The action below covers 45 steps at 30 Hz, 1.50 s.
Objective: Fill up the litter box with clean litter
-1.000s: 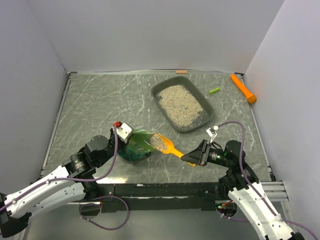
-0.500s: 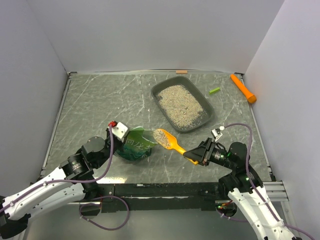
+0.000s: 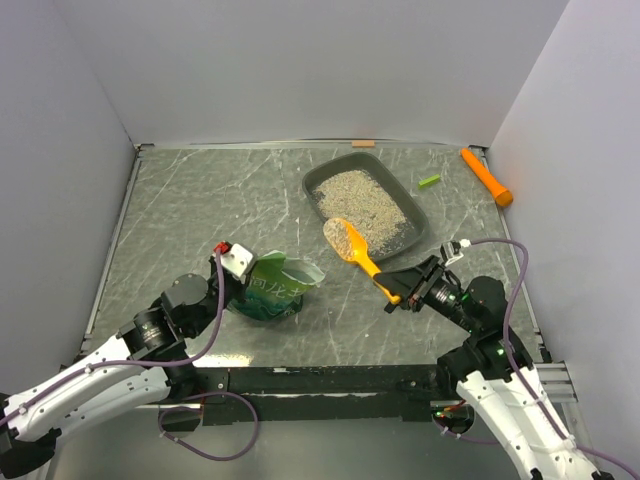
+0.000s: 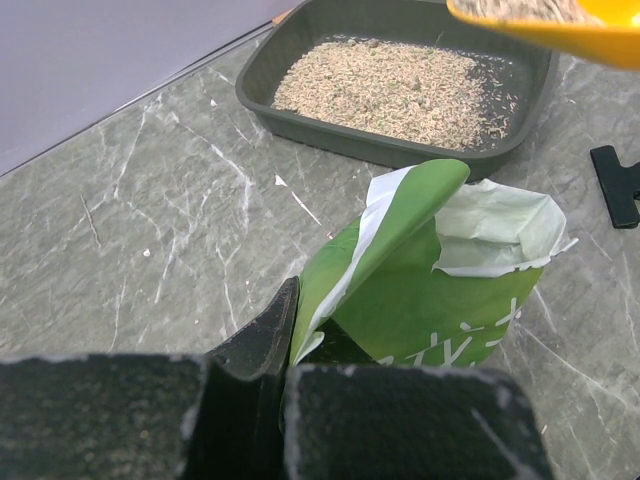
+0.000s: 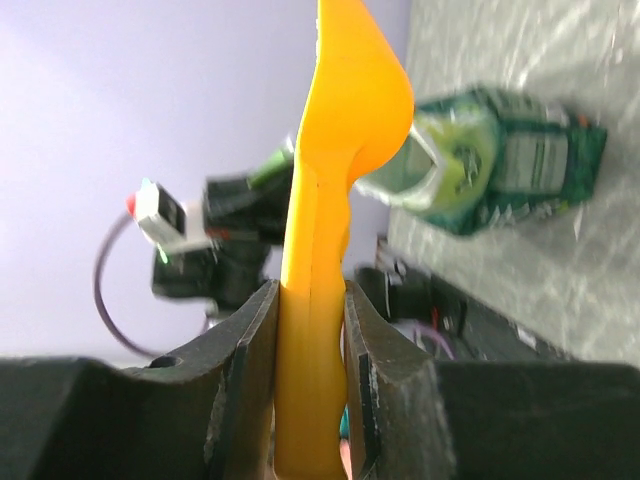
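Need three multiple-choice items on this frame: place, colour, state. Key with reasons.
1. Where is the bowl of the scoop?
A) at the near rim of the litter box
B) against the far wall
C) beside the left arm's base

2. What colour is the bag held by the left gripper?
A) red
B) green
C) blue

3. What state is the scoop in?
A) empty
B) lying unheld
C) loaded with litter, held by the right gripper

Key: 1 A, the bowl overlaps the rim from above; 2 B, green in both views; 3 C, granules fill the bowl and the jaws clamp the handle.
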{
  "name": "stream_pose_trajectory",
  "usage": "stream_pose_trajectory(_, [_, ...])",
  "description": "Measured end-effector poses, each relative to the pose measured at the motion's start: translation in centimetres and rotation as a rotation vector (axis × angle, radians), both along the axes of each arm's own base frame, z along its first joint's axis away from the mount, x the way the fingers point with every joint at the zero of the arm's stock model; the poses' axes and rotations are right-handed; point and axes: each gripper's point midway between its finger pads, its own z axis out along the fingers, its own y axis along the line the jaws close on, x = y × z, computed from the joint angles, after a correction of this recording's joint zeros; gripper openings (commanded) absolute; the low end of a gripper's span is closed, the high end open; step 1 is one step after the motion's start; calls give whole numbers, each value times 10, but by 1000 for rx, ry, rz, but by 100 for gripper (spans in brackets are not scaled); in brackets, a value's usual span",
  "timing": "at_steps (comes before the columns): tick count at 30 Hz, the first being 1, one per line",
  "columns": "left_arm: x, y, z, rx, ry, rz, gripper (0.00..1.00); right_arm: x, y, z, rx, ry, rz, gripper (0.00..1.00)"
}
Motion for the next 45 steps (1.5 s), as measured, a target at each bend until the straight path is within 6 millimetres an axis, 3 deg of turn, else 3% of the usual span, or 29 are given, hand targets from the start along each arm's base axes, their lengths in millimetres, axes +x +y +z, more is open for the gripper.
stream_pose_trajectory(13, [-2, 3, 3, -9, -6, 0, 1, 65, -16, 4, 0, 3, -270, 0])
stream_pose_trajectory(17, [-4, 5, 4, -12, -9, 0, 1, 89, -22, -4, -15, 15, -358, 0])
stream_pose_trajectory(24, [-4, 5, 4, -12, -9, 0, 1, 123, -35, -51, -141, 114, -485, 0])
stream_pose_trajectory(28, [-4, 6, 4, -12, -9, 0, 1, 135, -44, -88, -292, 188, -517, 0])
stream_pose_trajectory(30, [-4, 6, 4, -11, -8, 0, 1, 142, -48, -98, -390, 216, -519, 0])
stream_pose_trajectory(40, [-5, 7, 4, -14, -10, 0, 1, 176, -69, -69, -798, 127, -493, 0])
stream_pose_trajectory(45, [-5, 7, 4, -13, -10, 0, 1, 185, -75, -76, -981, 108, -417, 0])
